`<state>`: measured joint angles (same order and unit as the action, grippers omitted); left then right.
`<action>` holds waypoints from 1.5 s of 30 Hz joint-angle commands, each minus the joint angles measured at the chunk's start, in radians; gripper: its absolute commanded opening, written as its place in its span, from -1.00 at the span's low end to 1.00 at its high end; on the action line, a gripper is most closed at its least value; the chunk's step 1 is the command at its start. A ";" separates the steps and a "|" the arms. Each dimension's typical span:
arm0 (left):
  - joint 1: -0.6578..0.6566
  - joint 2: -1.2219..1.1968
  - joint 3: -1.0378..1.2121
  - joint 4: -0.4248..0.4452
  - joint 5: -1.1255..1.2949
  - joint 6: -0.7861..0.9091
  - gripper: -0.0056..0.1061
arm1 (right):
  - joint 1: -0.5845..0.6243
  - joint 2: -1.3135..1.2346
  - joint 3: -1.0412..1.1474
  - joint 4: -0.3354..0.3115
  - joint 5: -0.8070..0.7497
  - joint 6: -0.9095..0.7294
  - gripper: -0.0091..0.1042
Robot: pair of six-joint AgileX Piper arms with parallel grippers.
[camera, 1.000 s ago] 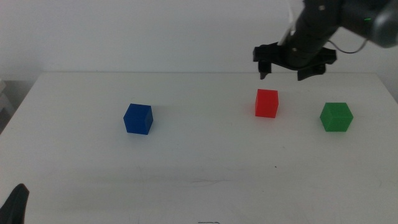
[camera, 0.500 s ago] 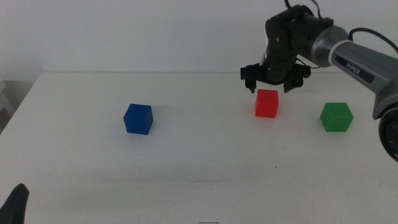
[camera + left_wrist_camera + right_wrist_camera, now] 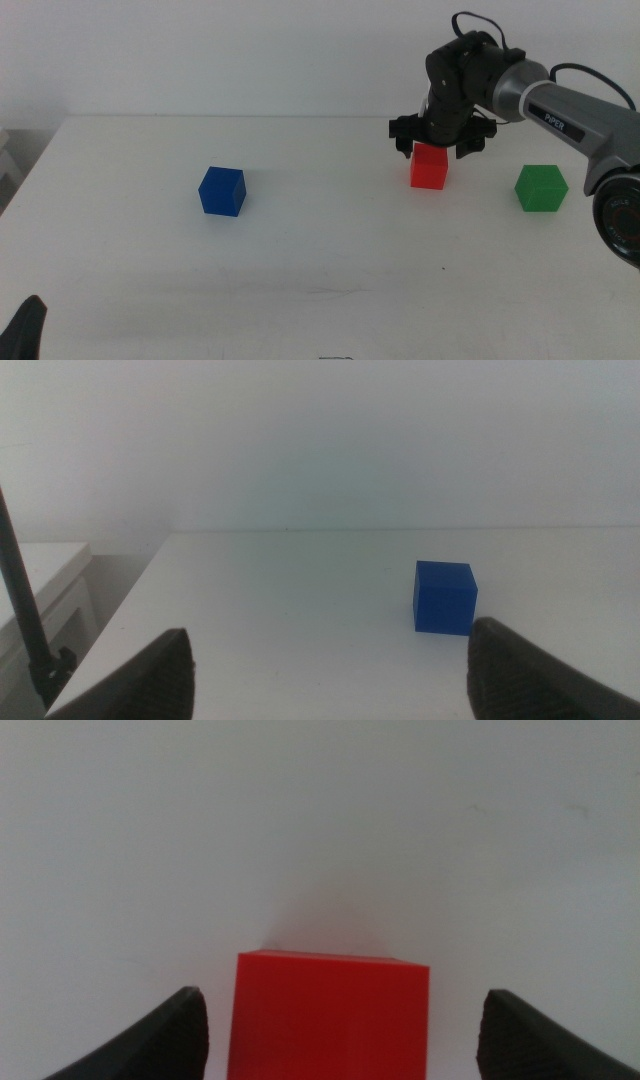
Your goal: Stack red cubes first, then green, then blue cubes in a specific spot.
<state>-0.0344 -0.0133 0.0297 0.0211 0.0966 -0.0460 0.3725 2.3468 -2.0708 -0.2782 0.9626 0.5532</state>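
The right pincer (image 3: 436, 148) is hanging right over the red cube (image 3: 429, 166) in the upper right of the middle picture, with its two jaws spread wide, one on each side of the cube and not touching it. The red cube is sitting flat on the white worktop (image 3: 320, 260) with one face turned toward us, the green cube (image 3: 541, 188) is sitting near it to the right, and the blue cube (image 3: 222, 190) is sitting well apart on the left. The left pincer (image 3: 25, 330) is waiting at the bottom left corner, open wide too.
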 commanded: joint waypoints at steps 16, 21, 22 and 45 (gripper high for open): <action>0.002 -0.020 -0.003 -0.001 -0.077 -0.004 0.78 | 0.012 -0.100 -0.030 -0.022 0.042 -0.006 -0.86; 0.002 -0.020 -0.003 -0.001 -0.077 -0.004 0.78 | 0.064 -0.251 0.126 -0.027 0.015 0.004 -0.86; 0.002 -0.020 -0.003 -0.001 -0.077 -0.004 0.78 | 0.077 -0.284 0.169 -0.027 -0.002 0.007 -0.86; 0.002 -0.020 -0.003 -0.001 -0.077 -0.004 0.78 | 0.453 -0.411 0.525 -0.124 -0.167 0.326 -0.86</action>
<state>-0.0344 -0.0133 0.0297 0.0211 0.0966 -0.0460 0.8230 1.9811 -1.5249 -0.3643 0.8118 0.8675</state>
